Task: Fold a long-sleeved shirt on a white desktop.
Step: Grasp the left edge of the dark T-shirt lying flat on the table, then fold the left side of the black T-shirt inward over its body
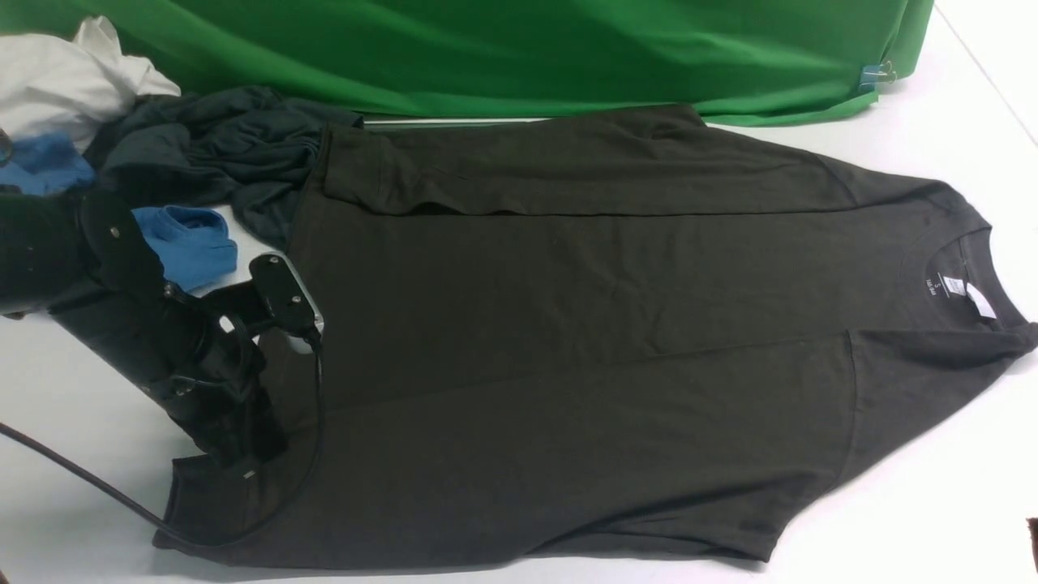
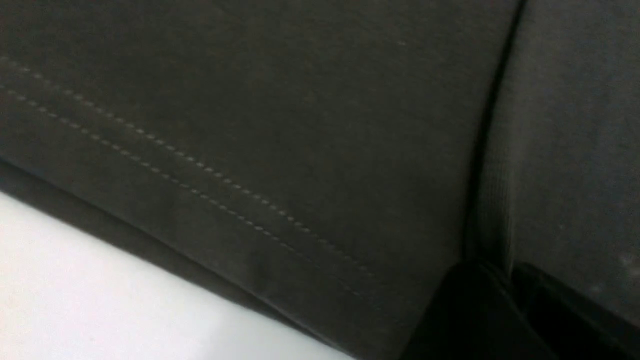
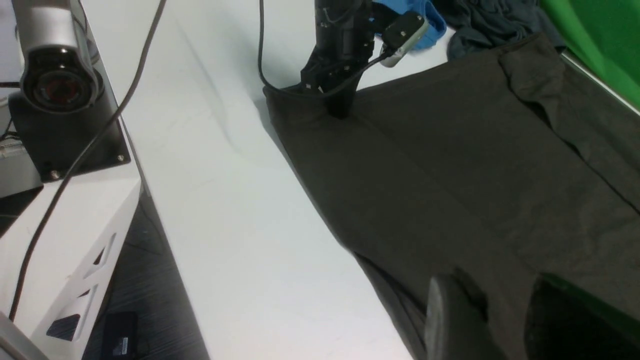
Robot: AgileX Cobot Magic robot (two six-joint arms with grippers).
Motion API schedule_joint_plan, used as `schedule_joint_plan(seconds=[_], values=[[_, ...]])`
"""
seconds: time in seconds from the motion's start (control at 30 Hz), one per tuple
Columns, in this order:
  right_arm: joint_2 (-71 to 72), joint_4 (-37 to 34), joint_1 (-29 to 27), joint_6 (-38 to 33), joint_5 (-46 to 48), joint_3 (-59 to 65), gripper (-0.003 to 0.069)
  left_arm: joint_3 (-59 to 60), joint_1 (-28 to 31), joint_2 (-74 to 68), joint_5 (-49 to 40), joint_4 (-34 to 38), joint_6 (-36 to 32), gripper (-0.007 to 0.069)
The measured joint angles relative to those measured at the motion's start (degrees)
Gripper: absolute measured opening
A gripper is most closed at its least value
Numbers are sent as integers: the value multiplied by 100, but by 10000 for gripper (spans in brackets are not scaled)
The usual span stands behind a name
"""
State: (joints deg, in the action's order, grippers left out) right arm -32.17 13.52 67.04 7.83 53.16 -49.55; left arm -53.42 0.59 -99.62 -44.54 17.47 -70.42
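Two hands, only one on cloth. Left hand [image 1: 243,466] is down on the cuff end of the long-sleeved shirt's near sleeve, on the robot's left. Its jaws are closed and pinch the fabric (in the left wrist view its fingers [image 2: 465,320] sit tight together with a crease running straight into them). A double row of cuff stitching [image 2: 200,170] runs just beside the pinch, and the white desk [image 1: 892,519] shows right past the cuff edge. A black cable [image 1: 81,478] loops from that arm over the same cuff.

Right hand [image 3: 500,305] shows only in its own wrist view. It's raised off the desk with jaws partly apart and nothing clamped; the shirt's near edge is visible through the gap.

Shirt lies flat across the middle of the desk, hem to the robot's left, collar [image 1: 957,276] with small white labels to the right. Both sleeves are folded in over the body.

Past the far hem corner a dark teal-grey garment [image 1: 219,146] is bunched up, touching the shirt. A blue garment [image 1: 190,243] lies just beside it, with a white cloth [image 1: 65,81] behind. A green backdrop [image 1: 527,49] runs along the far edge.
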Motion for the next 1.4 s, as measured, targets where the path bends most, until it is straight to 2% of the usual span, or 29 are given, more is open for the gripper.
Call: schedule_joint_plan(seconds=[0.17, 0.37, 0.53, 0.93, 1.03, 1.13, 1.2, 1.27, 1.4], values=[[0, 0, 0, 0, -10, 0, 236, 0, -47, 338, -103, -1, 0, 24], [0, 0, 0, -5, -15, 0, 236, -179, -467, 748, -147, -199, 272, 25], [0, 6, 0, 8, -33, 0, 236, -846, -881, 770, -370, -684, 946, 25], [0, 29, 0, 87, -38, 0, 236, -2269, -961, 770, -933, -1003, 1329, 25], [0, 161, 0, 258, -38, 0, 236, -2581, -961, 749, -975, -991, 1334, 25], [0, 708, 0, 884, -38, 0, 236, -3193, -961, 460, -1218, -991, 1385, 25], [0, 827, 0, 1021, -38, 0, 236, -3316, -961, 333, -1277, -991, 1414, 25], [0, 1110, 0, 1369, -38, 0, 237, -3660, -961, -6, -1414, -991, 1512, 25], [0, 1301, 0, 1625, -18, 0, 237, -4130, -961, -701, -1533, -997, 1543, 25]])
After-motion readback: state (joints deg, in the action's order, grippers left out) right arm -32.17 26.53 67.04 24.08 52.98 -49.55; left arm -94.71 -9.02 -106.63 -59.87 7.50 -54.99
